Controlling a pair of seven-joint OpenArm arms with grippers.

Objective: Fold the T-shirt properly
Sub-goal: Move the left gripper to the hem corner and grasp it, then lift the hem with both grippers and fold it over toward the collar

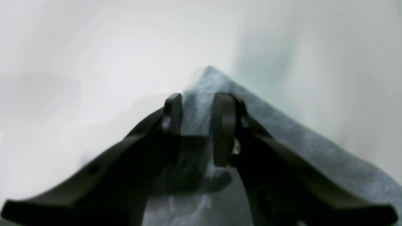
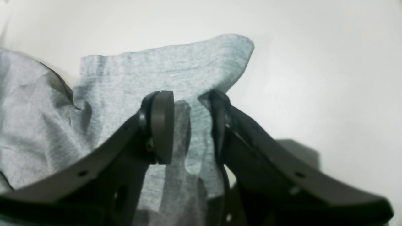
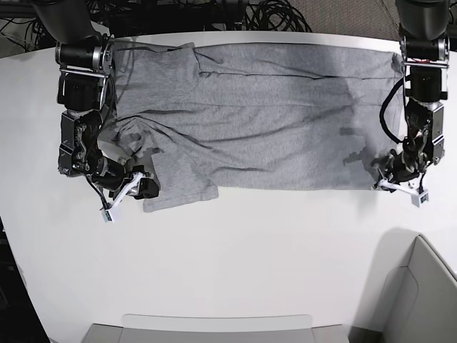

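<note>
White bench [image 3: 235, 257] carries the heather-grey cotton T-shirt [image 3: 271, 114]; left gripper [image 1: 197, 125] and right gripper [image 2: 188, 125] straddle hem corner and sleeve, jaws part open. Close both evenly, then lift together.

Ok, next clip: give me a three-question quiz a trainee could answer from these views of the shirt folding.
1. True or false: the T-shirt lies spread across the far side of the white table.
2. Which part of the shirt is the right gripper at? A) a sleeve B) the collar C) the middle of the chest
3. Fill in: in its wrist view, the left gripper sits over a ____ of the grey fabric, with its jaws apart.

Key
1. True.
2. A, the sleeve that sticks out toward the near side.
3. Corner.
</note>
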